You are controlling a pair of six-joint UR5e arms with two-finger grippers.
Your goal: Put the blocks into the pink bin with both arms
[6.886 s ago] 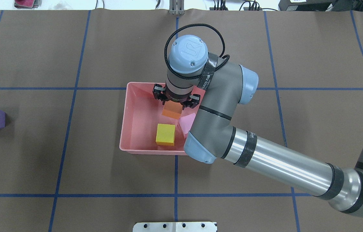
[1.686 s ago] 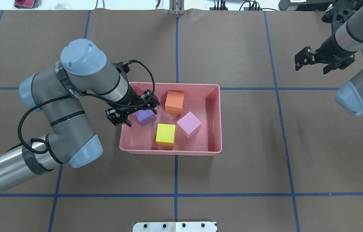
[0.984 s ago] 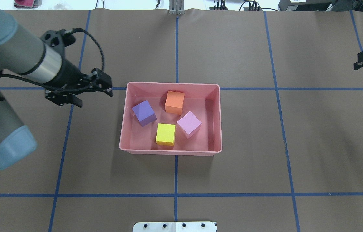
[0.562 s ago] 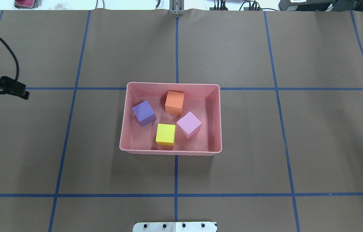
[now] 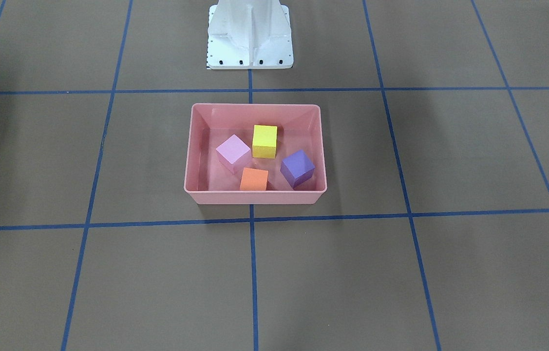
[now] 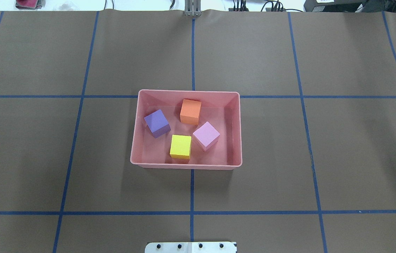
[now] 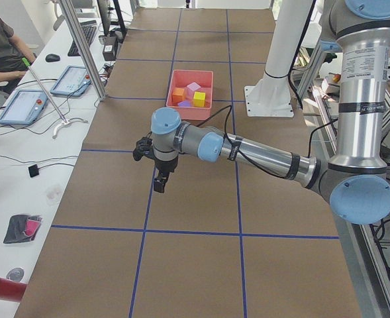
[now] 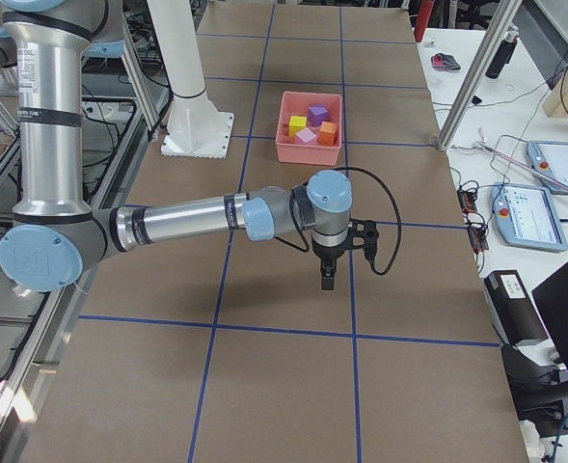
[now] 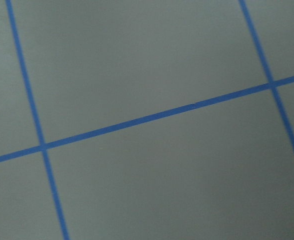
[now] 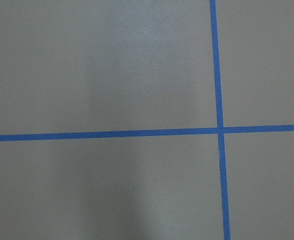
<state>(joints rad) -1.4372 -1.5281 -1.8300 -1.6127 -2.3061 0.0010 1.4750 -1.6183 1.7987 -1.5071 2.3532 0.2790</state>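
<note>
Fingers of the black two-finger left gripper (image 7: 159,184) point straight down over the brown paper-covered table (image 6: 78,158) towards its left end, and those of the black two-finger right gripper (image 8: 326,278) do the same towards its right end. Both pairs are parted fully, and nothing shows between them. The shallow rectangular pink plastic bin (image 6: 240,133) sits at the middle of the table, in line with the white base bracket (image 5: 250,34) at the robot's edge. All four small matte cubes lie inside it: the purple block (image 6: 156,123) by the bin's left wall, the orange block (image 6: 190,111) near its far wall, the yellow block (image 6: 180,146) by its near wall, and the light pink-lilac block (image 6: 206,135) just beside the yellow one, right of centre. The placing therefore looks complete, and this seems the closing step, with both grippers well apart from the bin. I judge that the next move calls for no further grasp, only keeping clear of the bin's rim. Each grey-silver arm, the left arm (image 7: 267,156) and the right arm (image 8: 177,217), stretches its forearm low and almost level along the table, wrist bent downward.
</note>
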